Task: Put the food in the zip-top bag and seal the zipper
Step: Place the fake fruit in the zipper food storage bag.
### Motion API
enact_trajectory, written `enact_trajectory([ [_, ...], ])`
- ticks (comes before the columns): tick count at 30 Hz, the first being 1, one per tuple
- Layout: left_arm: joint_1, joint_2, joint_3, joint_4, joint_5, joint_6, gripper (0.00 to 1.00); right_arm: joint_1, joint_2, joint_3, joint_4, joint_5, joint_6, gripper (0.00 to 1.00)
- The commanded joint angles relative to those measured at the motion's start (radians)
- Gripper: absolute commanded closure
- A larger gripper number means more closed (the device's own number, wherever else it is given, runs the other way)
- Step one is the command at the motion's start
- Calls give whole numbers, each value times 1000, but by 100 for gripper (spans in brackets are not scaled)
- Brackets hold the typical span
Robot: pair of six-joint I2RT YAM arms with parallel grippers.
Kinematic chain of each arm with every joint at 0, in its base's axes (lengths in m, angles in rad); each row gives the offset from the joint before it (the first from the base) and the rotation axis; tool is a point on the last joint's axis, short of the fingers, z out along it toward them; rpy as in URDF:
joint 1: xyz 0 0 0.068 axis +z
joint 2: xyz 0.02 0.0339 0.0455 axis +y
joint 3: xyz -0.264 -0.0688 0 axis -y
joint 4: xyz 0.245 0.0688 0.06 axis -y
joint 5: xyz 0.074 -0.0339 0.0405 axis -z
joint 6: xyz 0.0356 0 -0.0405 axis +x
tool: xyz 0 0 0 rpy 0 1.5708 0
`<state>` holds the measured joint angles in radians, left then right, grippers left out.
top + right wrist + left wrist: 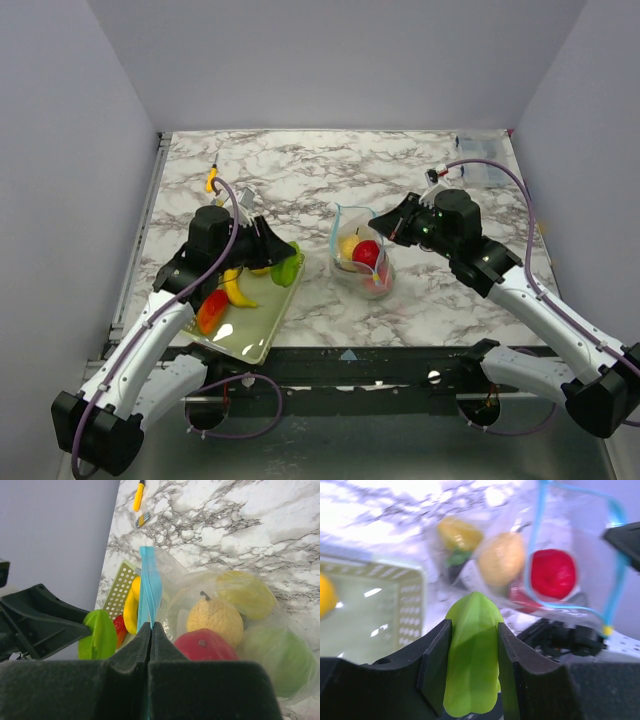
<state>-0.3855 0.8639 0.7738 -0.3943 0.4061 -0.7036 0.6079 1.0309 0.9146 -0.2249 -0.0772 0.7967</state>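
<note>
My left gripper (272, 258) (473, 627) is shut on a light green toy food (287, 268) (472, 655) (102, 635), held at the right corner of the pale green basket (250, 330). To its right stands the clear zip-top bag (372, 283) (580, 540) (175, 580). Inside it lie a red fruit (366, 252) (552, 572) (205, 645), a pale yellow pear (501, 559) (215, 617) and other pieces. My right gripper (380, 228) (151, 626) is shut on the bag's light-blue zipper (350, 208) (534, 545) (149, 580), holding the rim up.
The basket (412, 605) (120, 587) holds a banana (237, 288) (131, 612) and a red-orange piece (211, 311). A yellow-handled tool (211, 181) (138, 496) lies at the back left. A clear box (480, 170) sits at the back right. Grey walls close in three sides.
</note>
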Motion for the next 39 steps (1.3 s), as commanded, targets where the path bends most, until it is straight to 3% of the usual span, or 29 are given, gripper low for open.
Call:
enact_trajectory([
  [1, -5, 55, 43, 257, 189, -163, 71, 7, -21, -7, 25, -14, 13, 99],
  [5, -63, 138, 93, 333, 203, -212, 71, 7, -29, -11, 22, -11, 15, 100],
  [14, -185, 312, 221, 342, 154, -218, 70, 7, -43, -5, 6, 1, 9, 99],
  [28, -201, 554, 341, 372, 138, -256, 66, 7, -63, 10, -14, 9, 12, 99],
  [33, -209, 563, 349, 354, 107, -234, 49, 7, -60, 13, -18, 13, 9, 99],
  [36, -213, 558, 358, 321, 78, -214, 33, 7, -55, 12, -15, 11, 8, 99],
  [39, -214, 556, 379, 281, 75, -179, 26, 7, -52, 10, -12, 10, 9, 99],
])
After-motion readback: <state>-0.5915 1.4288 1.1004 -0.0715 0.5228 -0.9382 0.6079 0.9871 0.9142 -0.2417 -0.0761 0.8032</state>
